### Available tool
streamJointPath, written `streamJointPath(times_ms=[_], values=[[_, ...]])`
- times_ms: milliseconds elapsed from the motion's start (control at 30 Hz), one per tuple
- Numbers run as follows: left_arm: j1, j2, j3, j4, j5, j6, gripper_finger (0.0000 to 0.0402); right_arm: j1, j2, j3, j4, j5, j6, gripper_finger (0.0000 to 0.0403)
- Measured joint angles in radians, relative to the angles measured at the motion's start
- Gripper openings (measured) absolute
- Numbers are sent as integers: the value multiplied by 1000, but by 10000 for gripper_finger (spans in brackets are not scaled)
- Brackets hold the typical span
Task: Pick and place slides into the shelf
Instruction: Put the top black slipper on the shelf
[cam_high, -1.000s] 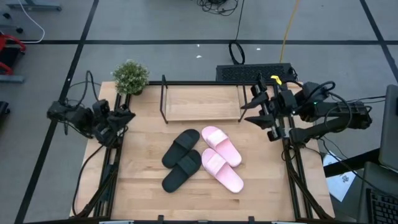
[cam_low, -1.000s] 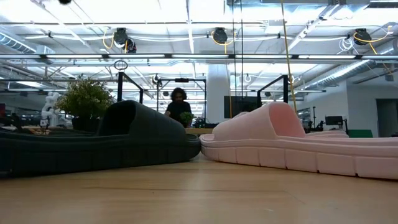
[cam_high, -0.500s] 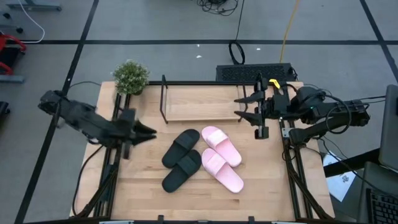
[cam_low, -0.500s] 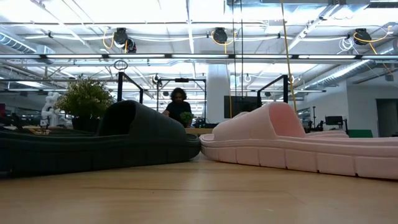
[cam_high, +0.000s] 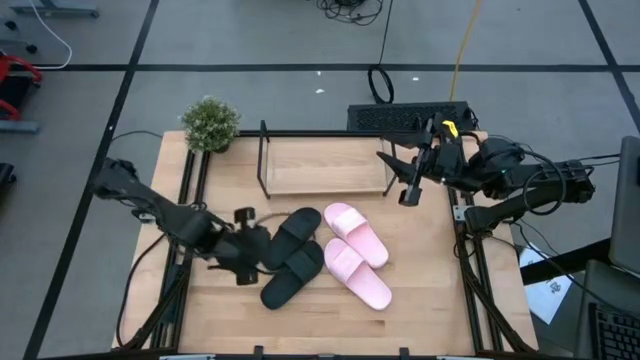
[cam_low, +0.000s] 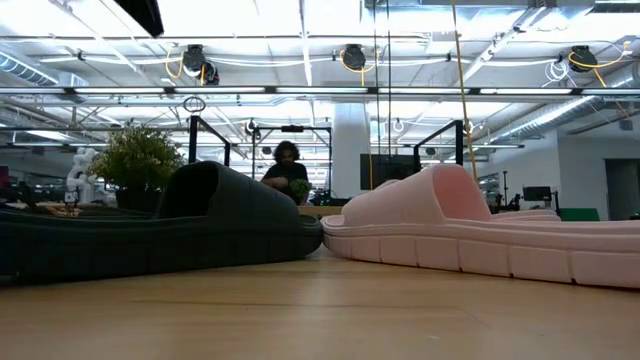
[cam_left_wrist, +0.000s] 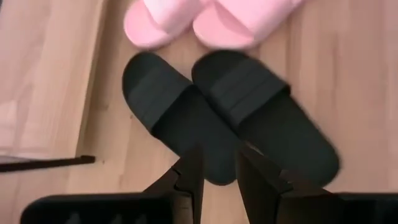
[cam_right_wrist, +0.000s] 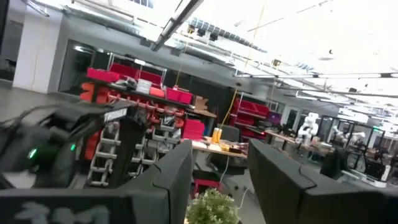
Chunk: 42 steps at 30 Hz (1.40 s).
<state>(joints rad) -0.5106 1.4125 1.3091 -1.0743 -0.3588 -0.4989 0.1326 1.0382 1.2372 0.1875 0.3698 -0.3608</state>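
Since the earlier frames the left arm has swung out from the table's left edge toward the middle, so the left gripper (cam_high: 250, 243) now sits just left of the black slides (cam_high: 292, 256), while the right gripper (cam_high: 408, 176) has tilted a little by the shelf's right end. Nearest the front edge lie the heel ends of the four slides: the black pair lies side by side at a slant, and the pink slides (cam_high: 356, 254) lie touching them on the right. From table height the black slide (cam_low: 160, 228) and pink slide (cam_low: 470, 232) fill the foreground, and a person (cam_low: 286, 166) shows far off in the room. The left arm stretches low across the wooden table (cam_high: 420, 280), its wrist aimed at the black pair (cam_left_wrist: 224, 112); its fingers (cam_left_wrist: 191, 177) stand slightly parted, holding nothing, just short of the nearer black slide. Farther back, the shelf (cam_high: 325, 165) stands along the far edge, with a small potted plant (cam_high: 209, 123) at its left. The right gripper hovers beside the shelf's right end, fingers (cam_right_wrist: 273, 171) apart and gripping nothing.
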Motion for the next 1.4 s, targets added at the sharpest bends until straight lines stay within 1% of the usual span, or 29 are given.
streamJointPath(times_ms=[67,200,400,467,567,667,800,900,1033,1133,1400], values=[[6,27,0,24,1,40,88,0,0,0,13,0,0,146],[18,29,0,61,0,99,88,0,0,0,25,0,0,146],[44,29,-3,48,-42,127,88,0,0,0,25,0,0,146],[63,29,-19,49,-48,129,88,0,0,0,25,-1,3,146],[95,30,-47,54,-16,112,88,0,0,0,23,-4,6,146],[117,30,-85,99,-22,27,88,0,0,0,16,-4,7,146],[135,29,-132,183,-24,45,88,0,0,0,16,-4,8,146],[143,30,-169,261,-26,95,88,0,0,0,16,-4,8,146],[146,30,-211,372,-4,239,88,0,0,0,16,-5,11,146],[142,30,-232,431,0,304,88,0,0,0,16,-5,42,146],[143,30,-235,435,1,475,88,0,0,0,2,-5,52,146]])
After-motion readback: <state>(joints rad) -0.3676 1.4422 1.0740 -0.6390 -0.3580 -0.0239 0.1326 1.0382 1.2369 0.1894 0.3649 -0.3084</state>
